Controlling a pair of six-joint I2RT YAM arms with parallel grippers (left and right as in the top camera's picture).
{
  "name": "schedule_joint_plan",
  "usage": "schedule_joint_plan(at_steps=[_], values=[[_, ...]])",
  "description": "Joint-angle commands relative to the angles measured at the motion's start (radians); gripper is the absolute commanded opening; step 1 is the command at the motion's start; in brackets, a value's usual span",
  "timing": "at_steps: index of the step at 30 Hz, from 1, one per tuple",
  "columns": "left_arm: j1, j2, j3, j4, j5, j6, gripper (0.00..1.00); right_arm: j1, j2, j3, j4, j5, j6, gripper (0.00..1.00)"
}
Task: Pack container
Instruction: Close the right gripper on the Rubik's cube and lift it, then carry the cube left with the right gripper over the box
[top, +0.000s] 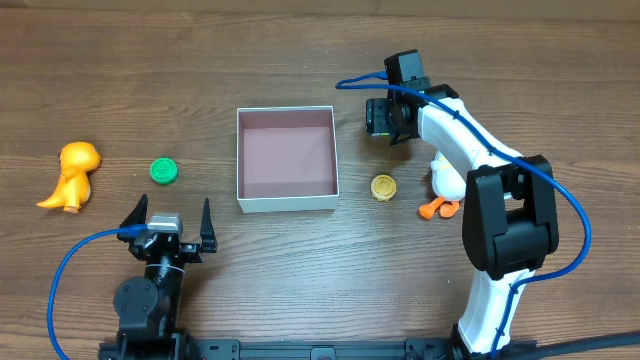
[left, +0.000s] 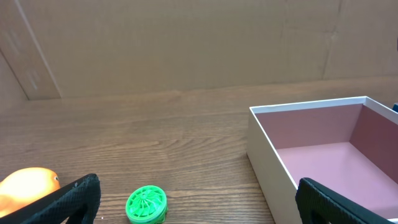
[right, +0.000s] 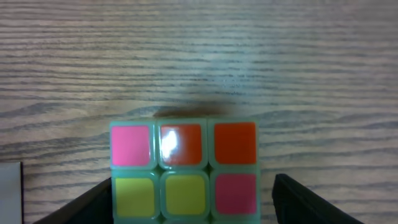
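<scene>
Green disc (top: 164, 171) left of container (top: 288, 204) | yellow disc (top: 383, 187), duck (top: 442, 184) right

Container (top: 286, 160) sits mid-tabletop (top: 300, 50). To its left lies a disc (top: 164, 171). A figure (top: 72, 176) lies farther left, apart from the disc. Beyond the container's far right corner, a cube (right: 184, 168) rests between the right fingers (right: 305, 202). A token (top: 384, 187) lies just right of the near right corner. A duck (top: 442, 182) is right of the token, partly under the right arm. Left fingers (left: 339, 202) stand nearer than the disc and container.
</scene>
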Motion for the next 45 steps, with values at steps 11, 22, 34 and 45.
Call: schedule_joint_plan(at_steps=[11, 22, 34, 45], values=[[0.008, -0.002, -0.003, 0.0, 0.017, 0.015, 1.0, 0.002, 0.004, 0.019, 0.008, 0.007, -0.001, 0.55], [0.008, -0.002, -0.003, 0.0, 0.017, 0.015, 1.0, 0.002, 0.003, 0.14, -0.073, 0.059, -0.002, 0.49], [0.008, -0.002, -0.003, 0.0, 0.017, 0.015, 1.0, 0.034, 0.003, 0.516, -0.402, 0.048, -0.011, 0.45], [0.008, -0.002, -0.003, 0.0, 0.018, 0.015, 1.0, 0.193, 0.003, 0.761, -0.669, 0.048, 0.089, 0.45]])
